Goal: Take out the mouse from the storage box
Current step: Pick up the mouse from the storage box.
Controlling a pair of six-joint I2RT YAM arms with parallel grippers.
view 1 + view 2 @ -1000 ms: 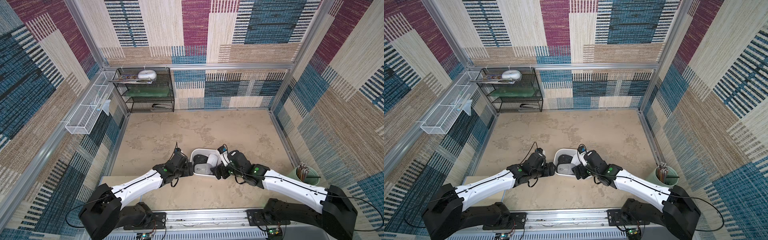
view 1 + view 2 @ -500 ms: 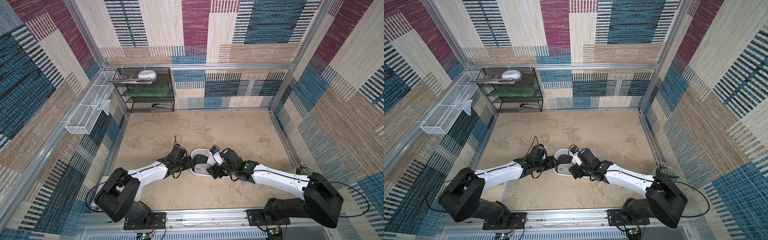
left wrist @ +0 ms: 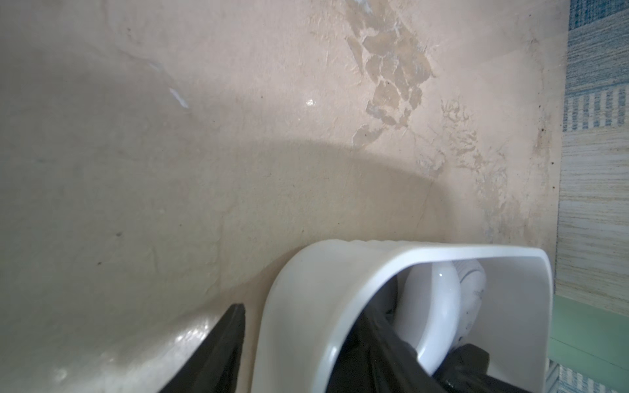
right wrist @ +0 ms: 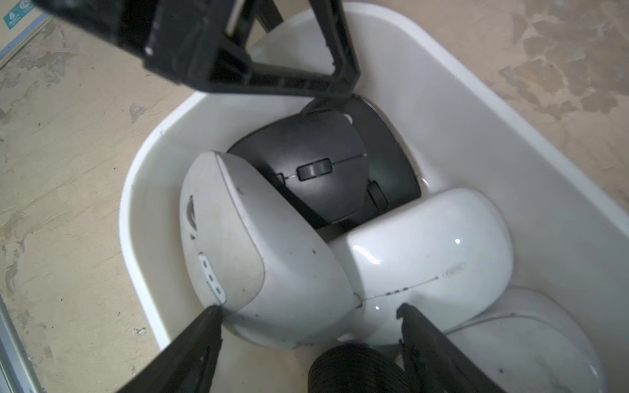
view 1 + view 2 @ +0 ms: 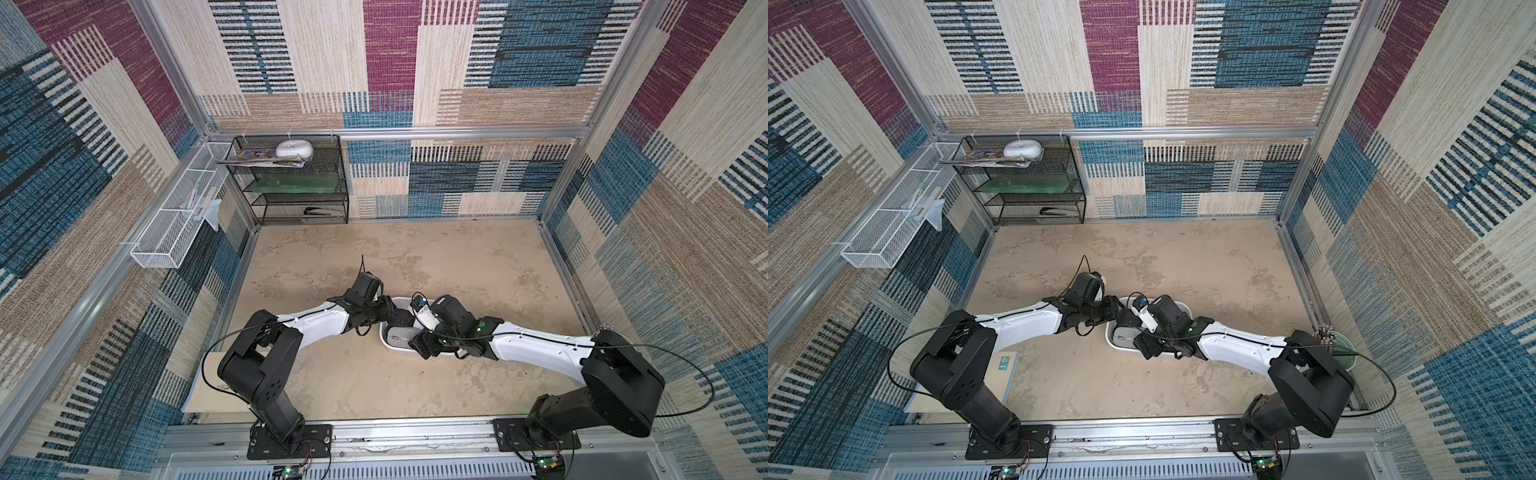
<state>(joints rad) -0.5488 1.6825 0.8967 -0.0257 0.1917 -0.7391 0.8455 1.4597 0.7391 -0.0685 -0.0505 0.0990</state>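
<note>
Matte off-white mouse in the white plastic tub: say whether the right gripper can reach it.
Probably yes: the open right gripper straddles the matte off-white mouse, nothing covers it, though one finger may catch the glossy white mouse.

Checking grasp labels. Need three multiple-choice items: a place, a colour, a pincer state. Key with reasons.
1. Where is the storage box? A. on the black rack B. on the table between the arms C. in the wire basket
2. Colour of the mouse nearest the left pincer? A. red B. blue C. black
3. The right pincer is: A. open at the off-white mouse B. shut on the box wall C. outside the box

Key:
B: the box rests on the table between the arms.
C: the black mouse lies by that pincer.
A: its fingers stand apart at the mouse.
</note>
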